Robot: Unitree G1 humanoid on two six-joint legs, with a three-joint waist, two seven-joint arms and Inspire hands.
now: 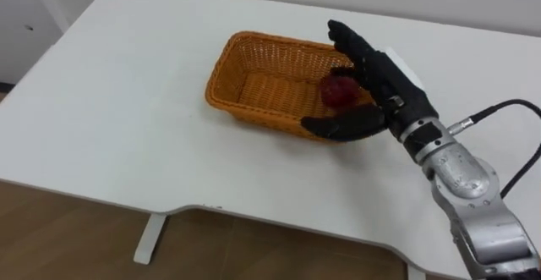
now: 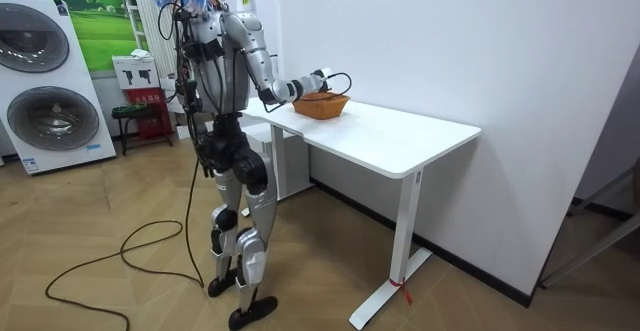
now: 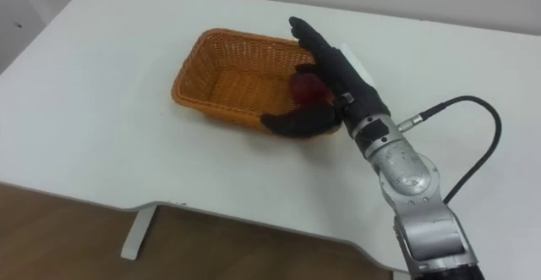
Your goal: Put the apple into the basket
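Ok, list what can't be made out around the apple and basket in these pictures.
Apple underside, eye views: hidden by the near wall of the basket and the thumb of the right robot hand; resting or lifted, cannot tell.
Basket's right end, eye views: covered by that robot hand.
Basket's contents, room view: too small, behind its rim.
Table right side, eye views: cut off by the edge.
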